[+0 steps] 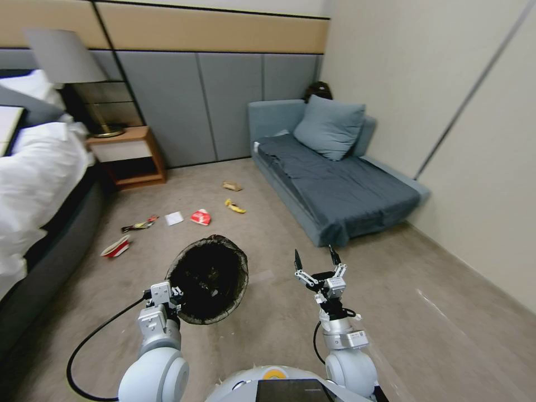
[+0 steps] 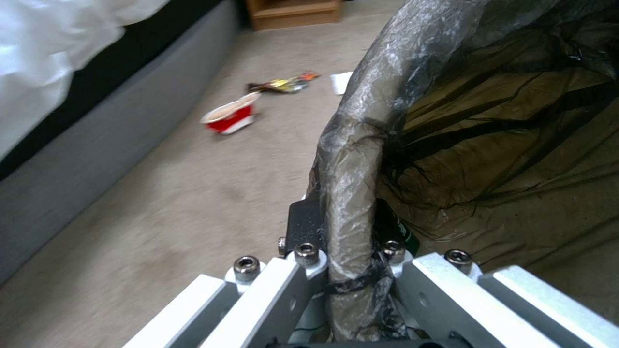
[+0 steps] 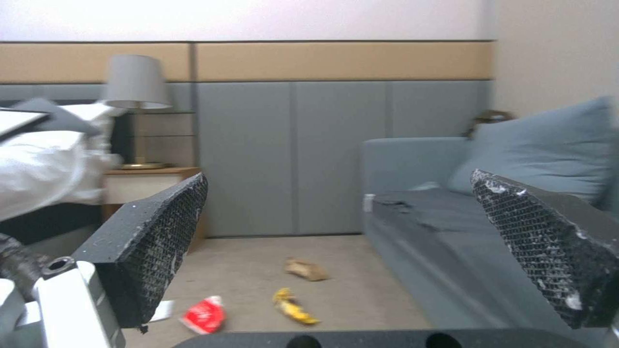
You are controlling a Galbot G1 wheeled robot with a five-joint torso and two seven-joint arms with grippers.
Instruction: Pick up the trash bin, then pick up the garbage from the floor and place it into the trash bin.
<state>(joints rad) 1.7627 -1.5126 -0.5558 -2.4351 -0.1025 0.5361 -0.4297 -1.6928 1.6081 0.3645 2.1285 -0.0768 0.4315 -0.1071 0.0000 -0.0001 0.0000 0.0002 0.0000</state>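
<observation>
Six pieces of garbage (image 1: 201, 216) are lying on the floor beyond the trash bin (image 1: 207, 279). Left gripper (image 1: 167, 295) is clamping its rim; right gripper (image 1: 318, 261), beside the bin, is gaping wide.

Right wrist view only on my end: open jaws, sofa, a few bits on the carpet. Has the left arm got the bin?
Observer: Yes. The left gripper is clamped on the rim of the trash bin.
Operator: How's it sitting?
Observer: In the head view it's tilted, mouth facing the camera, to the left of the right gripper.
Operator: Any litter outside my frame?
Observer: A red-and-white cup and a dark wrapper lie on the floor beside the bed.
</observation>
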